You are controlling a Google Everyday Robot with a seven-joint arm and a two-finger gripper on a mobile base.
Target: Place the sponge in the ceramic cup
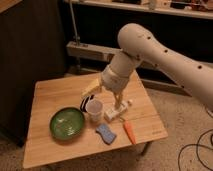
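The blue sponge (pixel 106 133) lies flat near the table's front edge, between the green bowl and the orange carrot-shaped thing. Just behind it stands the pale ceramic cup (pixel 95 111), upright. My gripper (pixel 104 93) hangs above the table, a little behind and above the cup, at the end of the big white arm. Its tan fingers (pixel 91 86) are spread open with nothing between them. It touches neither sponge nor cup.
A green bowl (pixel 66 122) sits left of the cup. A black-and-white striped object (pixel 85 103) lies behind the cup, a white flat tube (pixel 117 111) to its right, an orange carrot-shaped thing (pixel 129 131) right of the sponge. All rest on a small wooden table (pixel 50 95); dark shelving stands behind.
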